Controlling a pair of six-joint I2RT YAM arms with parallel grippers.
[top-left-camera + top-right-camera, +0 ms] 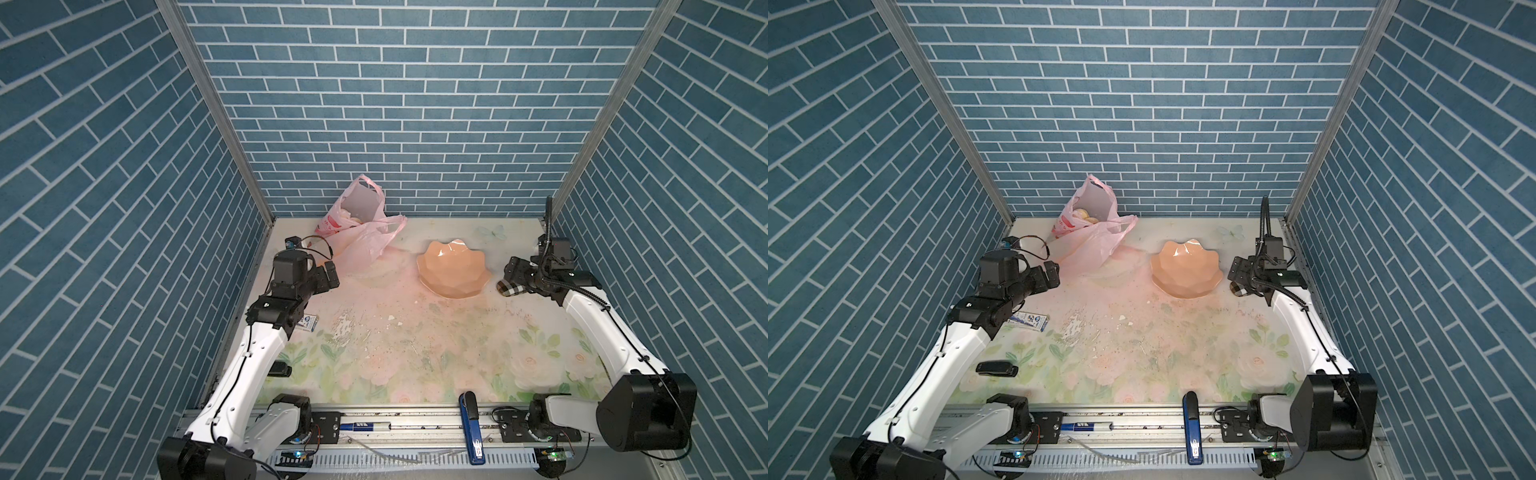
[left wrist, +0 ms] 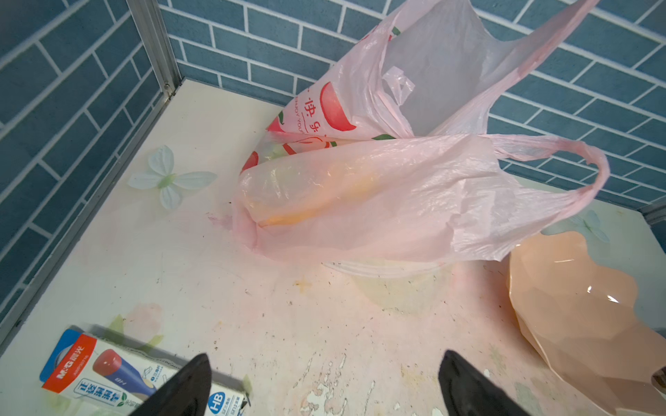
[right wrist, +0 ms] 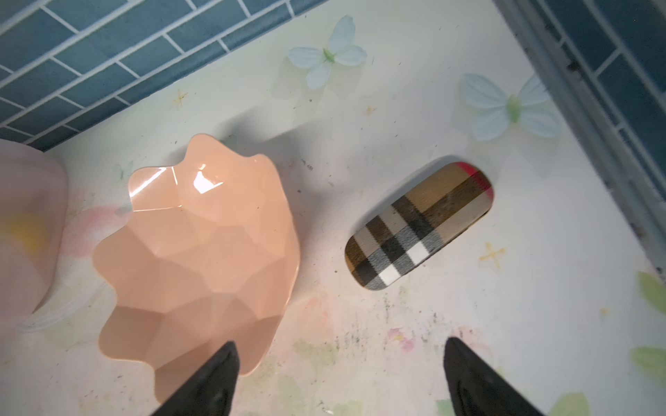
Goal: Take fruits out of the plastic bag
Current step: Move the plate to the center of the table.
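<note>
**Both pincers wide, fruits in the bag**

We saw the left pincer (image 2: 326, 356) spread wide and empty; the plastic bag (image 2: 378, 201) lay ahead of its tips, apart from them; fruits (image 1: 1084, 215) showed inside it, pale lumps at the open mouth; the right pincer (image 3: 340, 342) gaped too, holding nothing; ahead of it sat the peach bowl (image 3: 201, 252) and a plaid case (image 3: 420, 225), side by side.

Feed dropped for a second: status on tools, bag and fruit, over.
Left tool open, facing plastic bag. Right tool open, empty, near bowl and plaid case. Fruits in bag, none in bowl. Pencil box by left tool.
</note>
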